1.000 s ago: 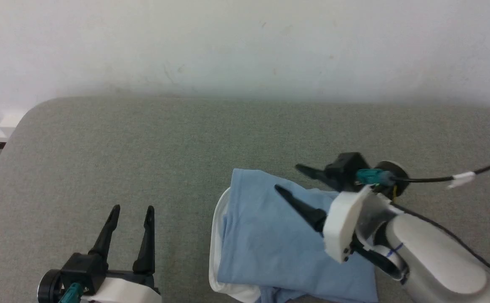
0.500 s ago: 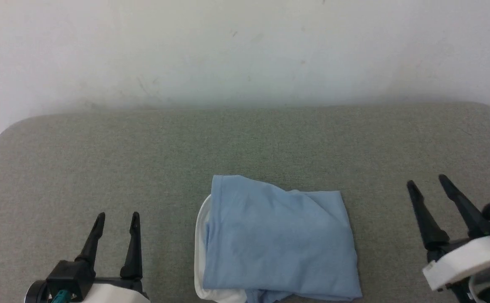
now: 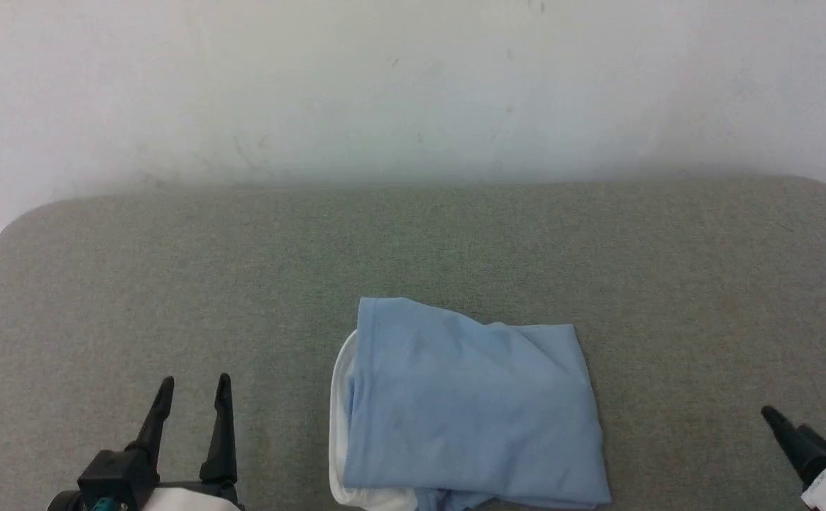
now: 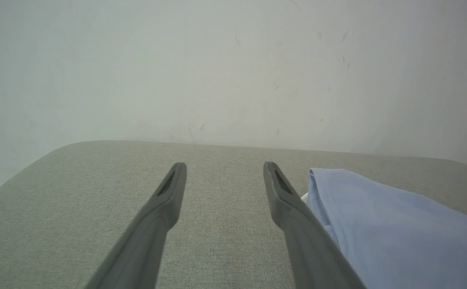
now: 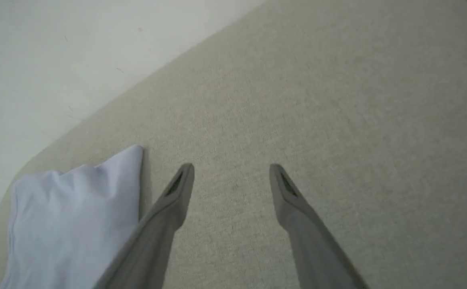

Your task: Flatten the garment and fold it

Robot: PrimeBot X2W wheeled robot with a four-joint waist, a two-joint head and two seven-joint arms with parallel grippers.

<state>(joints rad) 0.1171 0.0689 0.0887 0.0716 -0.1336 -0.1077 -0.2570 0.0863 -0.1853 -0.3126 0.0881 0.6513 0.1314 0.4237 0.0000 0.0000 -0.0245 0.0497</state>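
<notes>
The garment (image 3: pixel 470 408), a light blue shirt with a white edge showing along its left side, lies folded into a rough rectangle at the front middle of the grey table (image 3: pixel 413 241). My left gripper (image 3: pixel 194 383) stands open at the lower left, well apart from the cloth, nothing between its fingers. At the lower right corner my right gripper (image 3: pixel 782 422) shows two dark fingertips. In the left wrist view the left gripper (image 4: pixel 224 166) is open beside the garment (image 4: pixel 386 228). The right wrist view shows the right gripper (image 5: pixel 231 168) open over bare table, the garment (image 5: pixel 73 216) to its left.
A pale wall (image 3: pixel 413 85) rises directly behind the table's rounded far edge. Bare grey surface spreads on both sides of the shirt and behind it.
My right gripper has drawn back off the garment to the lower right corner of the head view. The camera shifted between the earliest frame and now. The left gripper sits slightly lower.
</notes>
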